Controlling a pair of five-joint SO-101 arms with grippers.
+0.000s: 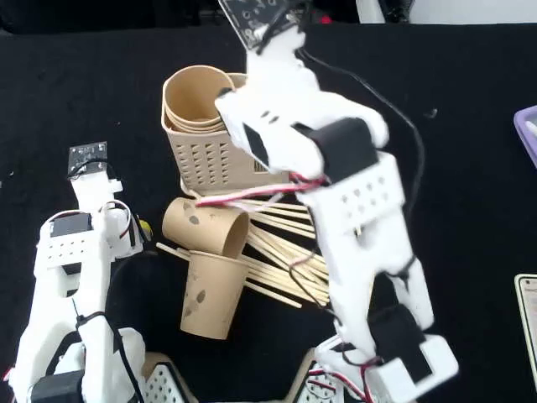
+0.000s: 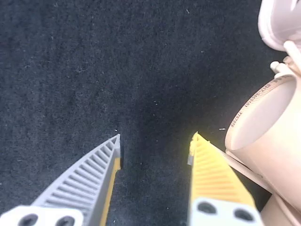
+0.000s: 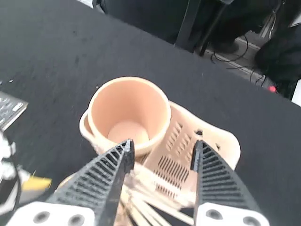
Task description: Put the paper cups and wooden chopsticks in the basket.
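A beige perforated basket stands at the back of the black table, with stacked paper cups upright in one end. Two more paper cups lie on their sides in front of it, on a fan of wooden chopsticks. My right gripper hangs open above the basket beside the stacked cups, nothing between its fingers. My left gripper is open low over bare cloth, a lying cup just beside its yellow finger.
The right arm stretches across the chopsticks and hides part of the basket. The left arm stands at the front left. A purple object and a card sit at the right edge.
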